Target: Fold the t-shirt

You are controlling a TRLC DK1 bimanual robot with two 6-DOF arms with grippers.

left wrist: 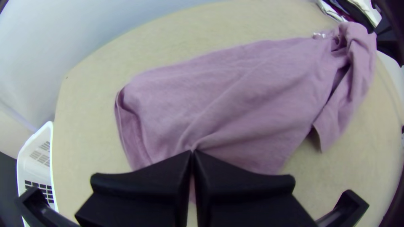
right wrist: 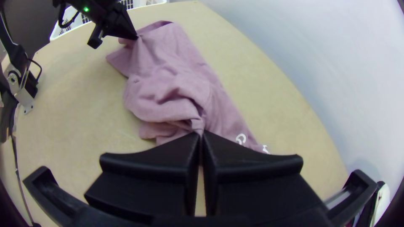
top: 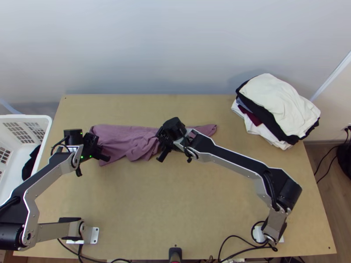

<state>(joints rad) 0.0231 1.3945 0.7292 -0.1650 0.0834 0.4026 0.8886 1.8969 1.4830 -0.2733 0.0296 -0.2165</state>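
Observation:
A mauve t-shirt (top: pixel 127 141) lies as a long, partly folded and creased strip across the table's upper middle. Toward its left end my left gripper (top: pixel 105 157) pinches it; in the left wrist view the left gripper (left wrist: pixel 193 153) is shut on a gathered point of the t-shirt (left wrist: pixel 235 101). My right gripper (top: pixel 161 151) holds the cloth right of its middle. From the right wrist view, the right gripper (right wrist: pixel 201 133) is shut on a bunched ridge of the t-shirt (right wrist: pixel 168 90), with white print beside it. Part of the shirt is hidden beneath the right gripper and wrist.
A pile of folded clothes (top: pixel 281 107) rests at the table's back right corner. Left of the table stands a white basket (top: pixel 47 127) with dark cloth inside. Bare wooden table (top: pixel 175 206) stretches between the arms' bases, with cables along the near edge.

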